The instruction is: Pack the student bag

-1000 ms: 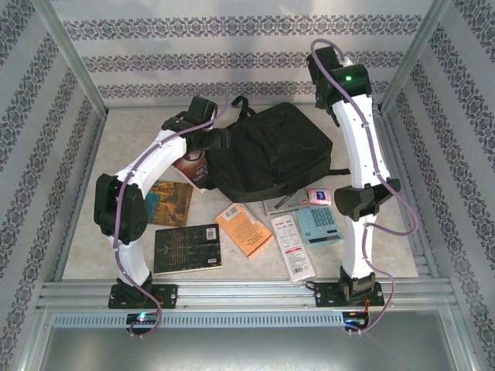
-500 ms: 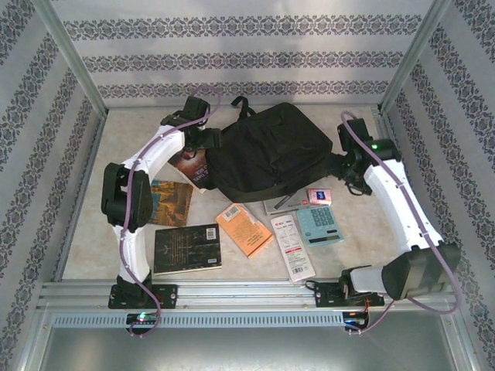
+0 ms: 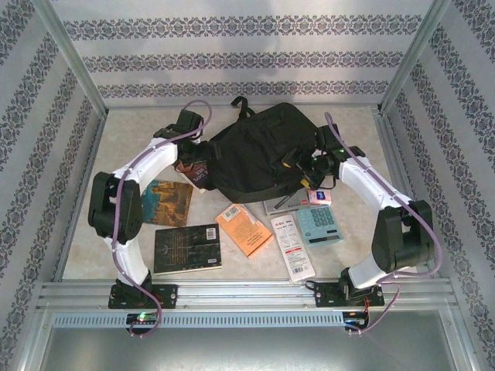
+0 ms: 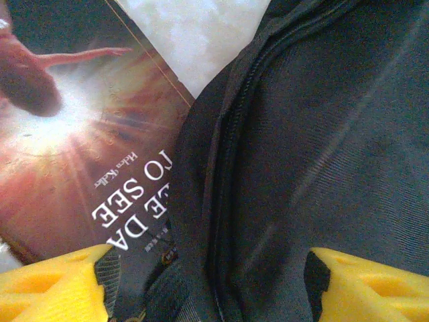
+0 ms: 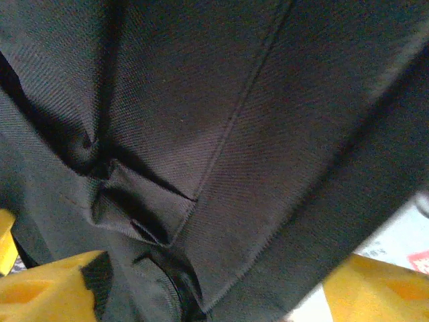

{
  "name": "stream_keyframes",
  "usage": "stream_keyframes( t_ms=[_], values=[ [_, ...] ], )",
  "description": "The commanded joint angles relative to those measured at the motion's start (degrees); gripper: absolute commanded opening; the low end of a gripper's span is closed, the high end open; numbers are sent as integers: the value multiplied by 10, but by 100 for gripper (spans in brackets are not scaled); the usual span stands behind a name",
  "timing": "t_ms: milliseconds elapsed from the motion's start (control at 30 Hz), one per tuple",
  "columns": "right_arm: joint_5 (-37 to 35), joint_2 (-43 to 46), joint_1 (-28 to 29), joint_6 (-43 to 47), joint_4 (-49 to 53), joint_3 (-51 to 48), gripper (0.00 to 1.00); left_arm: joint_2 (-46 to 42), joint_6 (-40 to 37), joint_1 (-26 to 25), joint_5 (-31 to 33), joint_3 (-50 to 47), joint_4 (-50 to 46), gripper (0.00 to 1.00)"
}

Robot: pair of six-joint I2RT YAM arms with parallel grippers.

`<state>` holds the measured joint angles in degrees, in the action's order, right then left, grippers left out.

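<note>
One book (image 3: 196,169) lies on the table (image 3: 124,147), its corner under the student bag (image 3: 263,147).

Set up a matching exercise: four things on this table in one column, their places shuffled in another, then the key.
1. large black fabric backpack
2. flat orange paperback book
3. pale blue rectangular calculator
4. dark, nearly black rectangular book

A. leftmost, nearest the front
B. right of the long white box
C. farthest back
D. between 4 and 3

Pairs: 1-C, 2-D, 3-B, 4-A
</note>
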<state>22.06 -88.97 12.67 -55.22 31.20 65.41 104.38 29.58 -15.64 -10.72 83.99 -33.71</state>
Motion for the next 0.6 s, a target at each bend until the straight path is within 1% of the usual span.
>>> stream_keyframes(
  t_ms=[0, 67, 167, 300, 400, 467, 567],
  values=[
    [29, -13, 10, -64, -39, -16, 75, -49, 27, -4, 26, -5, -13, 72],
    [26, -15, 13, -74, -28, -20, 70, -64, 34, -14, 38, -3, -28, 71],
    [13, -5, 16, -90, -25, -42, 69, -89, 59, -34, 48, -6, -44, 69],
    [22, -1, 19, -123, -71, -85, 67, -111, 90, -91, 51, -13, -49, 69],
    [30, -6, 27, -130, -101, -99, 65, -115, 115, -119, 19, -18, -44, 69],
    [22, 0, 30, -134, -122, -109, 60, -116, 131, -131, 3, -24, -35, 69],
    [25, 13, 26, -140, -183, -136, 50, -103, 133, -148, -11, -15, -37, 69]
  ],
)
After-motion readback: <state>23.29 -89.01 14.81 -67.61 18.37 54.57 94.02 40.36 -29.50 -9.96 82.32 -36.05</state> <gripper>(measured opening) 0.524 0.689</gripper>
